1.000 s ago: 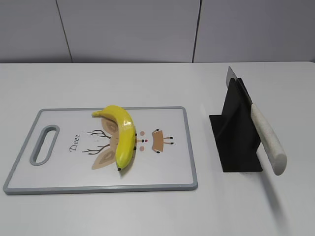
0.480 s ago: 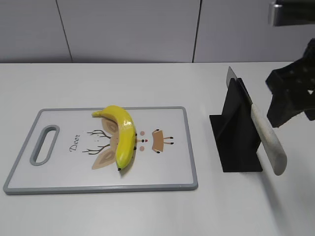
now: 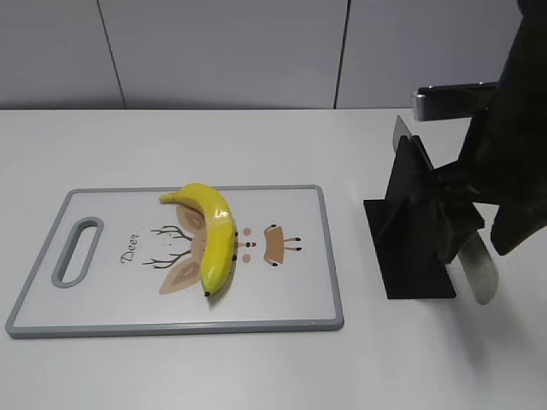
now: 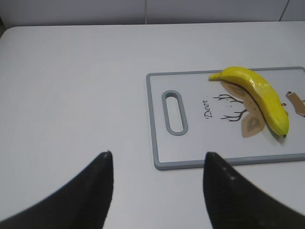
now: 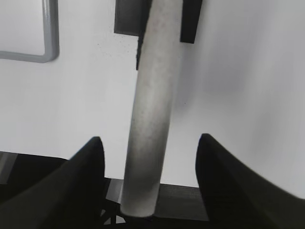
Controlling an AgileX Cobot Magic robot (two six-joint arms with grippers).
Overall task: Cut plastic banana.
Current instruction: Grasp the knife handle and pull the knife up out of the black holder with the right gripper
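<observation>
The plastic banana (image 3: pixel 214 232) is glossy yellow and lies on the deer-print cutting board (image 3: pixel 102 299); it also shows in the left wrist view (image 4: pixel 259 95) on the board (image 4: pixel 157 143). A knife with a pale speckled handle (image 3: pixel 480 272) rests in a black stand (image 3: pixel 410 222). My right gripper (image 5: pixel 148 148) is open, its fingers on either side of the knife handle (image 5: pixel 152 109), not touching it. My left gripper (image 4: pixel 157 176) is open and empty above the table, left of the board.
The white table (image 3: pixel 256 367) runs to a grey panelled wall (image 3: pixel 222 51) at the back. The right arm (image 3: pixel 513 171) hangs over the stand and hides most of the knife in the exterior view.
My right arm has come in from the upper right and dropped down over the knife stand, bringing its open fingers around the handle. The banana, board and knife have not moved.
</observation>
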